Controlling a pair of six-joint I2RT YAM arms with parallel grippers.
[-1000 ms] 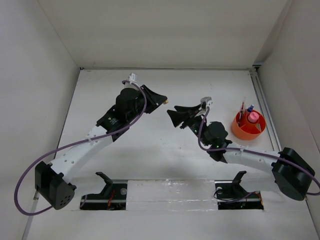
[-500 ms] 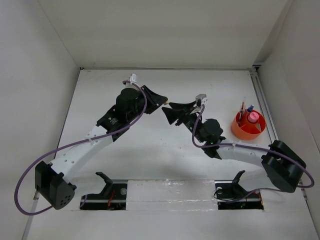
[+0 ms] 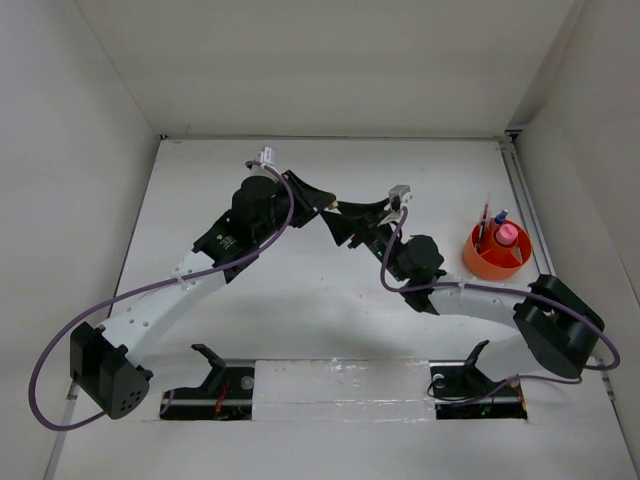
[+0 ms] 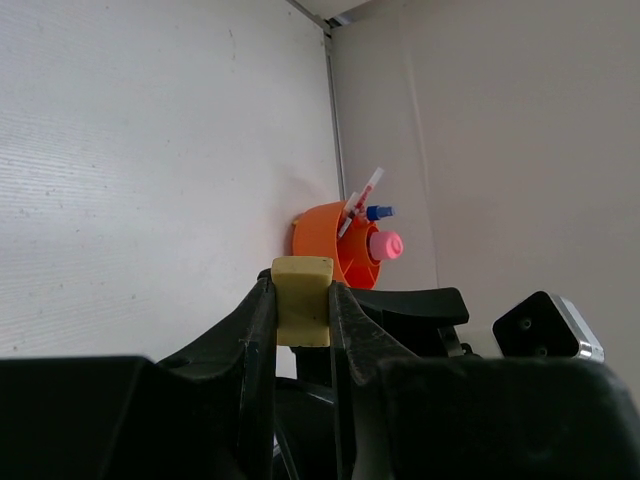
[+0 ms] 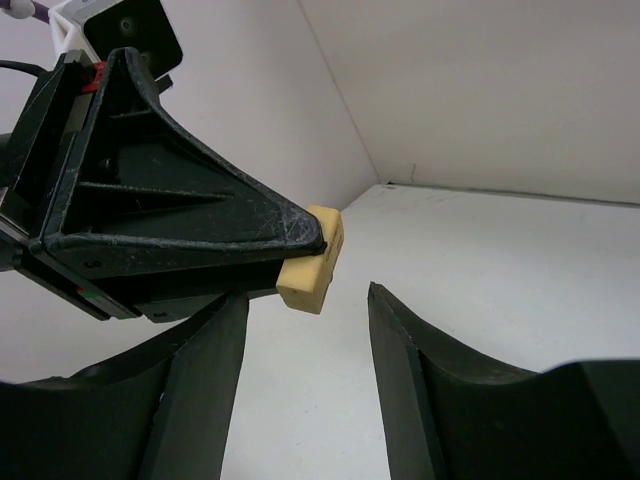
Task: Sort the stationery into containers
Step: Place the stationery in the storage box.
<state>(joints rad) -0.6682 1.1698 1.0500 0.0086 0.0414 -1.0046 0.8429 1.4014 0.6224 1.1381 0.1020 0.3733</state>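
The left gripper (image 3: 330, 205) was closed on the tan eraser cube (image 4: 303, 310), its two black fingers pressing the cube's opposite sides so that the top half of the cube stood out past the fingertips. The cube was held off the white table (image 3: 300, 300), near the middle of it and toward the far side. The right gripper (image 5: 305, 305) faced the left one tip to tip, its jaws spread wide and holding nothing. In the right wrist view the cube showed in the gap just beyond that gripper's two fingertips, with no contact visible between them and the cube. From above, the two grippers met almost nose to nose, the left arm reaching in from the left and the right arm bent back toward its base at the near right. Well to the right of both grippers, close to the table's right edge, stood the orange cup (image 3: 485, 268), upright. It already held a pink-capped tube (image 3: 508, 235), a blue-capped bottle (image 3: 499, 217) and a thin red pen (image 3: 484, 225), all standing up above its rim. The left wrist view showed the same cup beyond the gripped cube, against the side wall.
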